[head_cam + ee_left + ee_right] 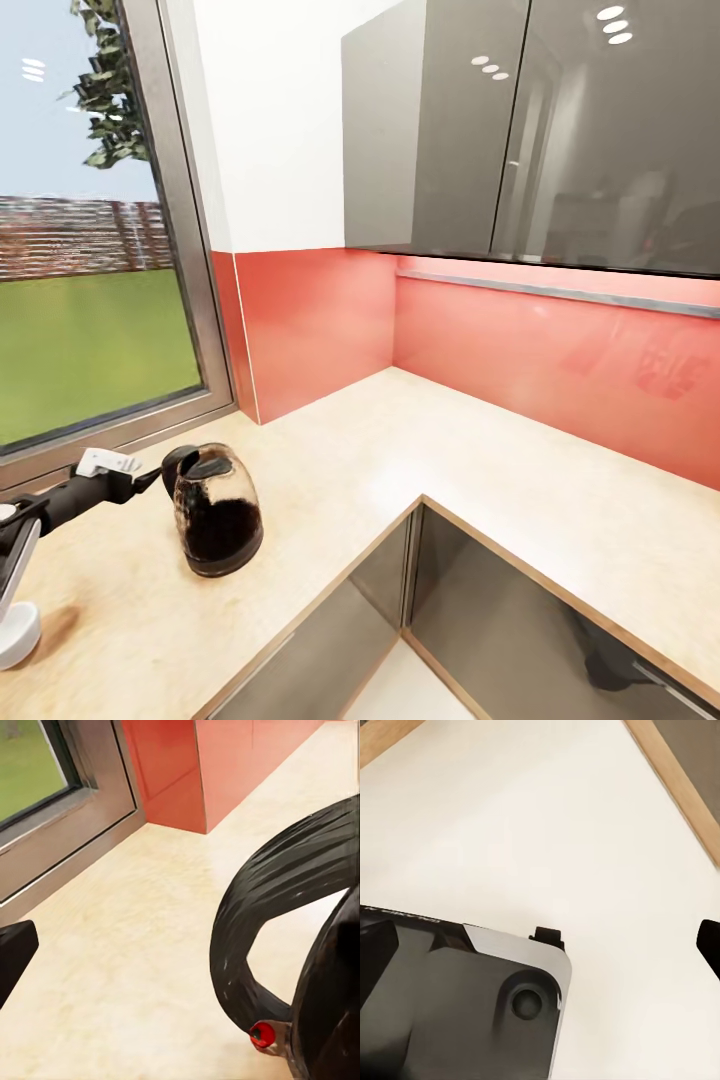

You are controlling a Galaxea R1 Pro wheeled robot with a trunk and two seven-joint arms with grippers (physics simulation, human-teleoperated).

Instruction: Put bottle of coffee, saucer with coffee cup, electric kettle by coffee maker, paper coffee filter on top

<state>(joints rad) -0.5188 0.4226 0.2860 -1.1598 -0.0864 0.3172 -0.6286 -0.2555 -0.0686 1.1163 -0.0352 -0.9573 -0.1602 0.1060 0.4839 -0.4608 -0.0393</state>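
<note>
The electric kettle [216,512] stands upright on the light-wood desk [440,460], near the window corner, with its black handle [277,907] turned toward the left claw [150,480]. The claw sits right at that handle, and the kettle's body lies just beyond it. From the claw's own camera the handle loops close in front, with the red switch [262,1034] at its foot and one dark finger [13,952] well off to the side. So the jaws look parted, with nothing gripped; whether the other finger touches the handle I cannot tell.

The step in hand seems to be grasping the kettle by its handle. To do it well, the claw should be centred on the upper run of the loop, clear of the switch, and closed squarely so the kettle hangs level when lifted. A grip too far out could tip the bulbous body.

The right claw [540,960] hangs over pale floor beside the robot's dark base [457,1005], its fingertips spread and empty. The red backsplash [320,320] and grey wall cabinets [520,130] lie beyond the kettle.
</note>
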